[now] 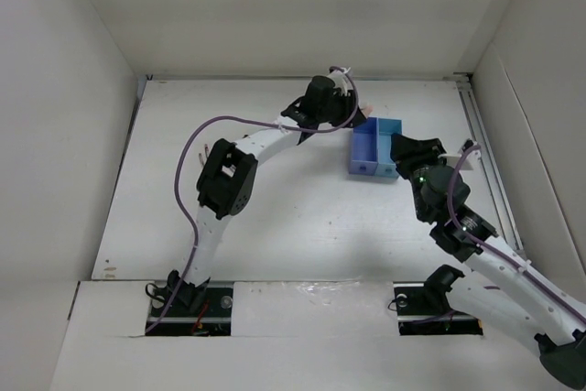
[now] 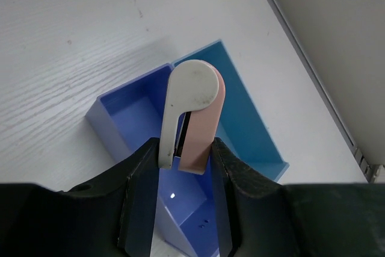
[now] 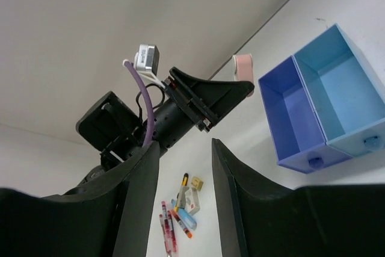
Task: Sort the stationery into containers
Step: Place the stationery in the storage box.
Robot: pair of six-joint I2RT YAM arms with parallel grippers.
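My left gripper [image 2: 183, 148] is shut on a white-and-pink eraser-like piece [image 2: 194, 109] and holds it up at the blue box's far left corner, by its darker [image 2: 129, 121] compartment. In the top view the left gripper [image 1: 357, 109] is at the box's [image 1: 375, 148] far left corner. My right gripper [image 1: 401, 146] is beside the box's right side. It is open and empty [image 3: 185, 148]. The right wrist view shows the held piece [image 3: 243, 64], the box [image 3: 325, 103] with both compartments empty, and a pile of stationery [image 3: 181, 209]: red pens, a light blue pen, a yellow-black piece and beige blocks.
White walls enclose the table on the left, back and right. A metal rail [image 1: 485, 148] runs along the right edge. In the top view the left arm's elbow [image 1: 224, 180] hides most of the stationery pile.
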